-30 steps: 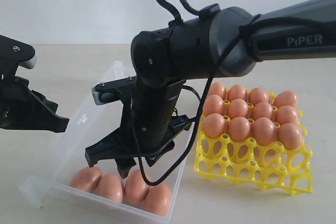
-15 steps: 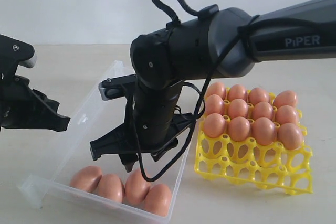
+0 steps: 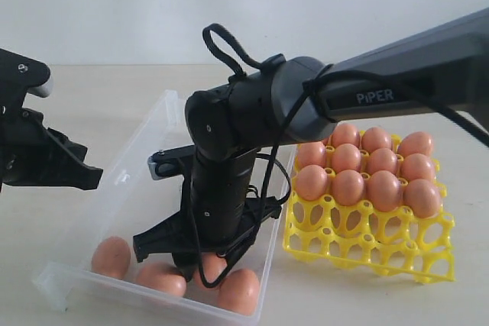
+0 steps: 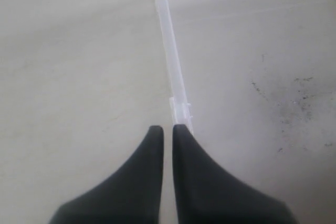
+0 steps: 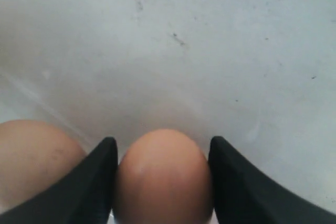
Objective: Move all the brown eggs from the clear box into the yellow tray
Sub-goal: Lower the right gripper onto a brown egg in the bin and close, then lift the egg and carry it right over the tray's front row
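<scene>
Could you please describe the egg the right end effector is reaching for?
Start at the clear box left of the yellow tray; four eggs lie at its near end. The target egg sits between the right end effector's fingers; its neighbours lie outside them.

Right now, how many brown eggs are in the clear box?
4 brown eggs along the clear box's near wall in the exterior view: one leftmost, one beside it, one between the right gripper's open fingers, one rightmost. The arm may hide more.

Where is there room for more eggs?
In the yellow tray, the front row, before the brown eggs, is bare; rows behind are full. The clear box is crowded at its near end: eggs and the right claw.
</scene>
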{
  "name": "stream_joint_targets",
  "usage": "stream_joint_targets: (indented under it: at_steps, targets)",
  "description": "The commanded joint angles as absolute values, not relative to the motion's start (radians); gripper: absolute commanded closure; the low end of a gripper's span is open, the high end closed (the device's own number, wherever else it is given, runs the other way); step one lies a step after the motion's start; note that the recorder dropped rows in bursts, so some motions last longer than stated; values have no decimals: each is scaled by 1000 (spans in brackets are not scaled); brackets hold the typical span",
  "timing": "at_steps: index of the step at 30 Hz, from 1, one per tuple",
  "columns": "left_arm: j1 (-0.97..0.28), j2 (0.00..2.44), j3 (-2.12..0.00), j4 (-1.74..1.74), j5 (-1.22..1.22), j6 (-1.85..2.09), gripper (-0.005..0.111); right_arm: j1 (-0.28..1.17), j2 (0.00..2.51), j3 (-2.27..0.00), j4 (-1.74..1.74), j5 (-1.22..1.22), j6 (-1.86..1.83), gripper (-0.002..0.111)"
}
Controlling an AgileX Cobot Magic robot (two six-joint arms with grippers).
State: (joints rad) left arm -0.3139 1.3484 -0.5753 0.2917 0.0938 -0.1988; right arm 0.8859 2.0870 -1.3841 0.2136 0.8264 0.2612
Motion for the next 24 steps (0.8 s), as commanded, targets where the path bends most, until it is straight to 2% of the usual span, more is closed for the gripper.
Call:
stream_joint_targets:
  at_steps: [1,5,10,16,24]
  targets:
    - [-311,1340,-570,297,76,-209,103,889,2090,-1387,209,845,238,68]
    - [-311,1340,-570,297,76,-209,103,889,2090,-1388,206,835,143,108]
    - [-311,1340,-570,297,76,-209,103,889,2085,-1428,111,820,118,109]
    - [-311,1340,-570,297,54,-209,103,889,1935,-1388,-34,559,150,109]
    - [-311,1340,-570,297,30,-209,103,887,1640,-1063,-242,123,302,109]
